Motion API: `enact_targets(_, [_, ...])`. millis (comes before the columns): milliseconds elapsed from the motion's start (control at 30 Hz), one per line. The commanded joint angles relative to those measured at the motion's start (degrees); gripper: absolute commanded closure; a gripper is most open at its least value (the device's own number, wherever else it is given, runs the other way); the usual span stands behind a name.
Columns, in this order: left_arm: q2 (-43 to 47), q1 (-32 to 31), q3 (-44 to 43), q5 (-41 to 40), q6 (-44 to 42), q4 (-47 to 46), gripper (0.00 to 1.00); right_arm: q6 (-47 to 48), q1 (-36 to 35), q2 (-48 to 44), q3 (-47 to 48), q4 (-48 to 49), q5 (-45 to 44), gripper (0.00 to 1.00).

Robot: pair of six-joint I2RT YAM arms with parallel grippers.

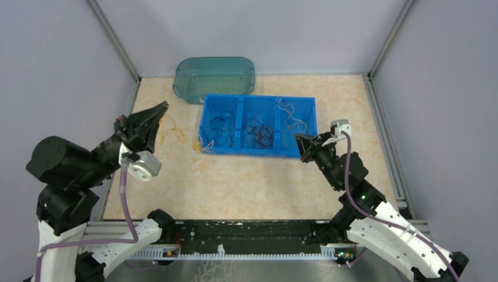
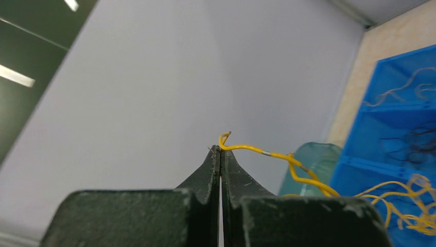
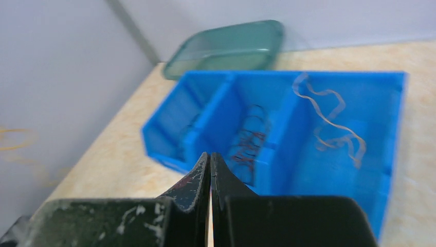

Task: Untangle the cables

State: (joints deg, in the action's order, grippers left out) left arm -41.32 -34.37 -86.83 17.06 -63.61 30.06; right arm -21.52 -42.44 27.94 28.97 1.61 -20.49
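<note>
Two tools, both closed: your left tool (image 2: 220, 149) pinches a yellow cable (image 2: 288, 160) at its tips, the strand trailing off to its right toward the blue bin (image 2: 391, 72). Your right tool (image 3: 210, 154) grips nothing, hanging just short of that bin, dark cables (image 3: 249, 141) lying in it straight ahead, a pale cable (image 3: 329, 121) to its right.

No writing, label, brand mark, number or sign can be read anywhere, neither on the blue tray (image 1: 252, 151) nor the teal tub (image 1: 194, 88).
</note>
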Motion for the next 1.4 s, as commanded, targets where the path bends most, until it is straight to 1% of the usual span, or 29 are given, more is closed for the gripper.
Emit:
enact_targets(0, [-1.70, -0.18, 0.18, 8.86, 12.05, 5.94, 0.99, 1.03, 0.88, 4.91, 10.04, -0.80, 19.66, 1.00])
enact_targets(167, [-2.41, -0.17, 1.35, 12.05, 16.98, 6.62, 1.00, 0.98, 1.58, 11.84, 16.13, -3.09, 29.56, 1.00])
enact_targets(200, [-2.51, -0.24, 1.31, 12.74, 18.36, 6.46, 1.00, 0.98, 1.63, 12.72, 16.39, -1.76, 32.46, 0.96])
enact_targets(300, [-3.06, -0.17, 0.72, 15.05, 20.56, 5.91, 1.00, 0.55, 1.65, 16.10, 16.40, 3.01, 40.97, 0.49])
enact_targets(367, [-3.39, -0.17, 0.35, 16.40, 21.59, 5.03, 1.00, 0.49, 1.65, 19.19, 15.64, 7.14, 46.45, 0.13])
enact_targets(400, [-3.60, -0.17, 0.04, 16.80, 22.11, 4.49, 1.00, -0.17, 1.60, 20.66, 14.89, 9.42, 48.65, 0.03])
enact_targets(467, [-4.20, -0.17, -0.52, 17.48, 22.96, 3.64, 1.00, -2.77, 1.48, 23.87, 12.83, 15.60, 52.08, 0.01])
enact_targets(533, [-4.65, -0.17, -1.27, 17.79, 23.53, 3.13, 1.00, -5.59, 0.89, 26.05, 9.19, 24.49, 54.29, 0.01])
enact_targets(600, [-5.12, -0.17, -2.22, 18.12, 23.71, 2.98, 1.00, -6.59, -1.66, 27.57, 6.33, 33.45, 55.66, 0.01])
enact_targets(633, [-5.38, -0.17, -2.55, 18.18, 23.74, 2.97, 1.00, -5.70, -3.65, 28.24, 5.75, 35.76, 56.04, 0.01])
enact_targets(733, [-5.93, -0.17, -3.58, 18.25, 23.95, 2.70, 1.00, 0.28, -10.35, 31.09, 6.60, 34.78, 56.02, 0.01])
enact_targets(800, [-6.31, -0.18, -4.07, 18.34, 24.33, 2.25, 1.00, 0.77, -12.51, 33.65, 7.13, 35.74, 55.67, 0.03])
enact_targets(933, [-6.74, -0.18, -4.59, 18.82, 25.05, 1.62, 1.00, -4.06, -13.14, 38.17, 6.75, 44.61, 55.28, 0.06])
enact_targets(1133, [-7.59, -0.08, -6.03, 19.22, 25.61, 1.32, 1.00, -4.06, -14.19, 43.04, 9.46, 47.76, 49.48, 0.13])
enact_targets(1233, [-7.76, -0.08, -6.55, 19.20, 25.60, 1.22, 1.00, -4.31, -14.17, 44.74, 10.13, 48.08, 47.31, 0.13])
enact_targets(1367, [-7.86, -0.08, -6.99, 19.05, 25.38, 1.20, 1.00, -7.60, -15.07, 47.05, 9.73, 53.67, 49.00, 0.11])
